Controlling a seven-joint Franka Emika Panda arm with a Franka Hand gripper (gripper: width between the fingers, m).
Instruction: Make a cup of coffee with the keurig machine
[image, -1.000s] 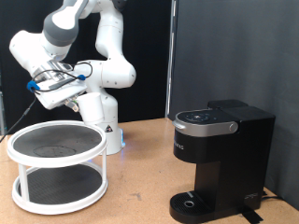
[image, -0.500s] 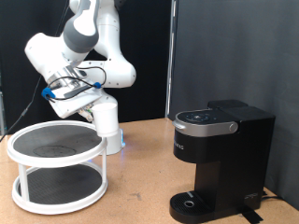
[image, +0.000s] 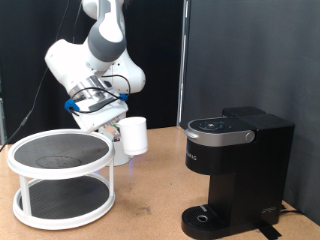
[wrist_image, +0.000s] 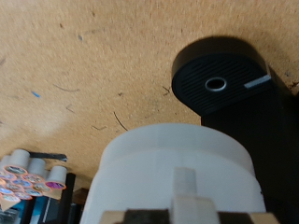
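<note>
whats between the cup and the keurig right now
Nothing. In the exterior view the gripper holds the cup in the air to the left of the keurig, with only dark backdrop and bare table between them.

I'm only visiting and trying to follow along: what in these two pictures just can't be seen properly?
- Gripper fingers: in the exterior view the arm and the cup cover them; the wrist view shows only their tips, at the bottom edge.
- Inside of the cup: neither view looks in.
- Keurig machine: button markings too small.
- Pods: cut off at the wrist view's edge.
</note>
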